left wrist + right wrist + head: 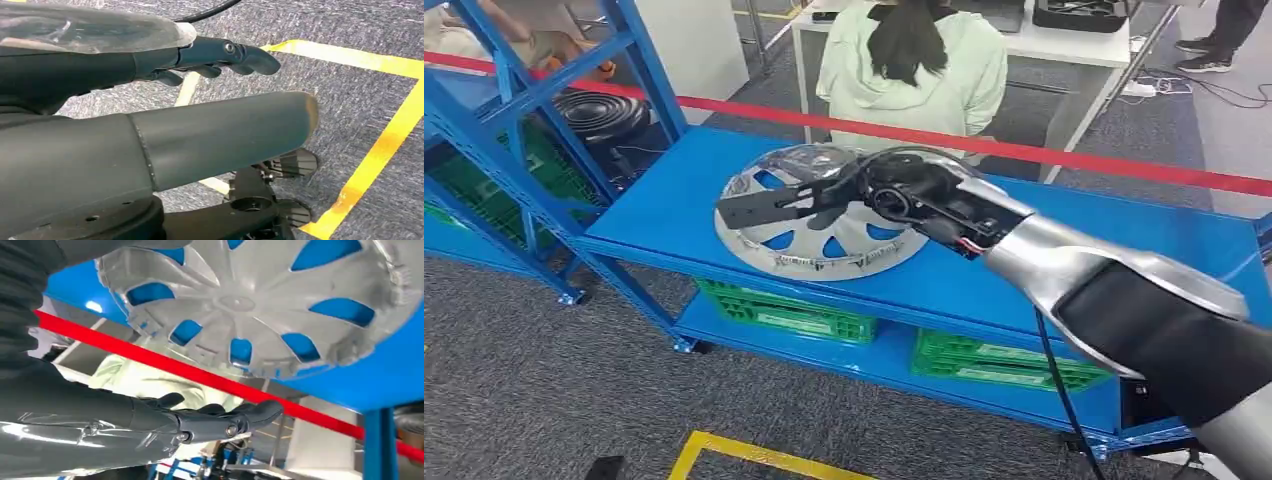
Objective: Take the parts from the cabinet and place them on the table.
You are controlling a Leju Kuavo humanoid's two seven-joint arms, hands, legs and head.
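Observation:
A silver hubcap (844,250) with blue showing through its spoke gaps lies flat on the blue table top (664,215). My right hand (824,195) hovers just above the hubcap, fingers stretched out towards the left and holding nothing. In the right wrist view the hubcap (235,305) is apart from the dark fingers (220,422). My left hand (215,90) hangs over the grey floor, its fingers straight and apart from the thumb, with nothing in it.
A blue cabinet rack (524,130) at the left holds green crates, with a black round object behind it. More green crates (784,310) sit under the table. Red barrier tape (1024,150) runs behind it, with a seated person (914,70) beyond. Yellow tape (754,455) marks the floor.

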